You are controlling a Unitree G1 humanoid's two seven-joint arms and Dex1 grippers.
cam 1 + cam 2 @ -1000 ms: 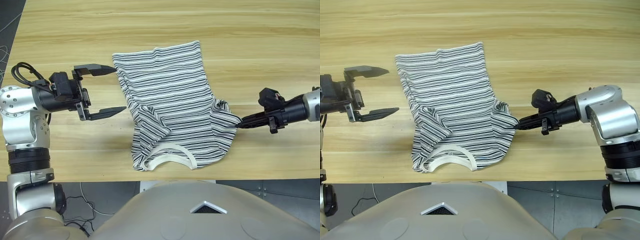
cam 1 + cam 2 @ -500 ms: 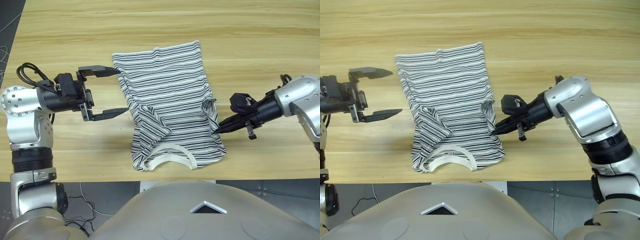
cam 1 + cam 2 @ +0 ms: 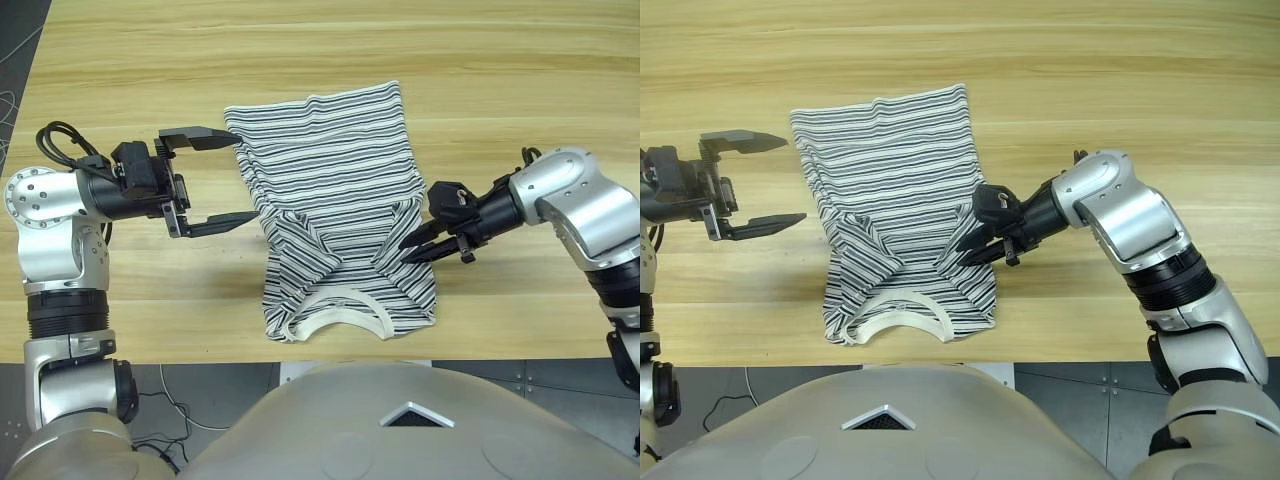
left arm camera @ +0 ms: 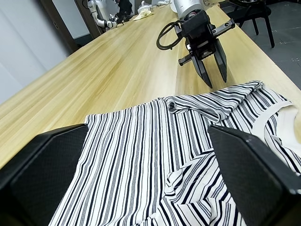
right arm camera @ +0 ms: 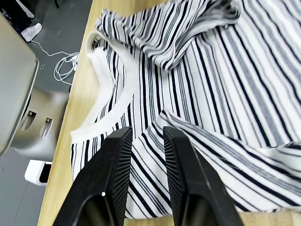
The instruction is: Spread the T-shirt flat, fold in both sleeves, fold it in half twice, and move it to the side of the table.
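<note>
T-shirt under slightly parted right hand

The T-shirt bore narrow black-and-white stripes, with a plain white neckband. The desk was pale yellowish wood with a streaked grain. The left pincer and right pincer were black. The floor was grey.

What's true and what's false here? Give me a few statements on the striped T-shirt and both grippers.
The black-and-white striped T-shirt lies on the light wooden table, white collar toward the robot. True.
The left gripper is shut on the shirt. False: it is open, beside the shirt's edge.
The sleeve on the robot's right is folded in over the body. True.
The right gripper is beyond the table's edge. False: it is over the shirt.
</note>
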